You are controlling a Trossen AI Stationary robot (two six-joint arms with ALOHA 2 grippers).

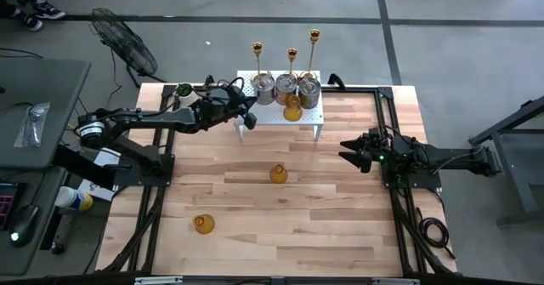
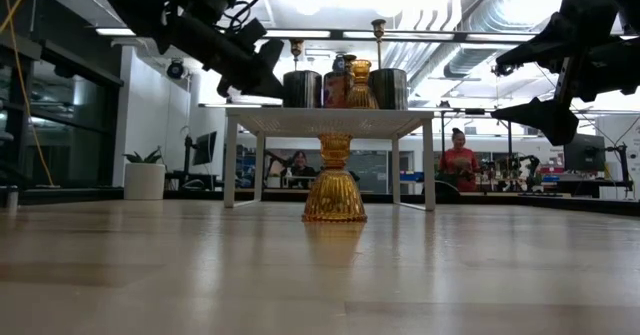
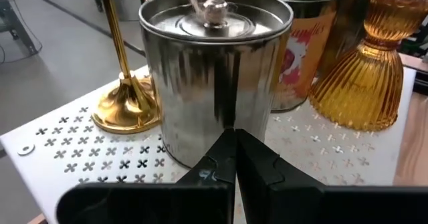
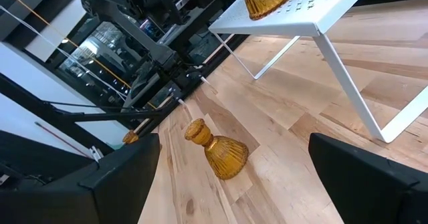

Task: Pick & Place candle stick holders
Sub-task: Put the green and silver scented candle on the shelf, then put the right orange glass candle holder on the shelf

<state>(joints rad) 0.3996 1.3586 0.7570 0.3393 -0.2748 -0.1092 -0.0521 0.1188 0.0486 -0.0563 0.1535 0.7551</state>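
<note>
Holders: three gold sticks [image 1: 291,62], three silver cups [image 1: 286,87] and one amber glass holder [image 1: 292,108] stand on the white rack [image 1: 315,115] at the far middle of the bench [image 1: 340,208]. Two more amber holders are down on the bench: one at centre [image 1: 278,174], one toward the near left [image 1: 203,225].

Step in hand, as I judge it: seven of nine are placed, and two amber ones are left to pick.

Left end effector [image 1: 244,113] hangs at the rack's left end with its fingers clenched and nothing between them, the tips just short of the left silver cup [image 3: 214,70]. It looks parked after a placement rather than set for a grasp.

Right end effector [image 1: 353,151] hovers over the right side of the bench, released and wide, empty, well apart from the centre amber holder.

Next move likely calls for the right arm to come left and down so the spread fingers straddle the centre amber holder, probably at the narrow neck, then lift it onto free rack space beside the amber one already there. Ribbed glass may slip, so a square grip matters.

View differences: the high view alone shows the near-left amber holder whole. The low view shows the centre holder [image 2: 334,183] upright in front of the rack. The right wrist view frames that holder [image 4: 217,150] between its own open fingers. The left wrist view shows the closed finger seam and a printed label on the second cup [image 3: 304,47].
</note>
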